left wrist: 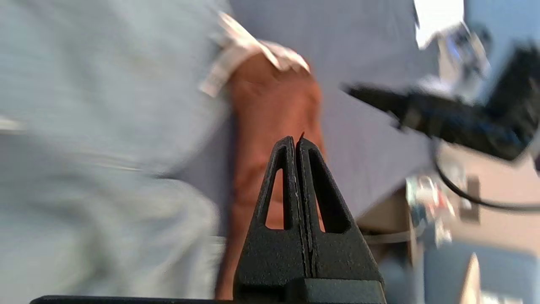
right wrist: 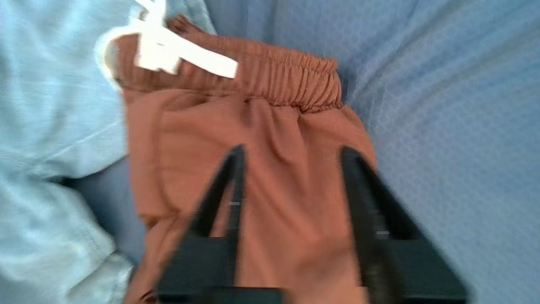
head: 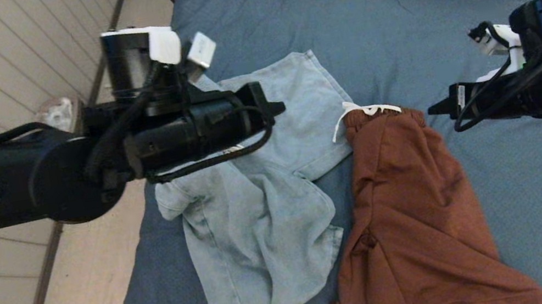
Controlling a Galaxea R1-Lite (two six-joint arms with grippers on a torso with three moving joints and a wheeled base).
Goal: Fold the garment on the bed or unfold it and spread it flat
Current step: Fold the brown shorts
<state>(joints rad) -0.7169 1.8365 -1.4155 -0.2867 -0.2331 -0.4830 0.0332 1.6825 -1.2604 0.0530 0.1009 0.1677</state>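
1. While both arms hang above the bed (head: pixel 367 34), two garments lie side by side near its front edge: pale blue shorts (head: pixel 260 215), rumpled and partly folded over themselves, and rust-brown shorts (head: pixel 416 215) just to their right, the two touching along one side.
2. The left hand (head: pixel 277 109) is over the top of the pale blue shorts, fingers pressed together with nothing between them, as the left wrist view shows plainly.
3. The right hand (right wrist: pixel 291 169) sits above the rust-brown shorts just below the waistband, fingers spread and holding nothing.
4. The rust-brown pair looks like the target: its gathered elastic waistband (right wrist: pixel 270 67) faces the pillows, the white drawstring (right wrist: pixel 181 55) trailing off one corner.
5. Expect this cloth to be light, limp and thin, so it will sag, drag and bunch rather than hold a shape.
6. Best grips look like the two waistband corners, where the elastic is thicker and easier to pinch, not the loose middle panel.
7. Watch the risk: a low pinch could catch the blue cover underneath, or snag the neighbouring pale blue shorts.
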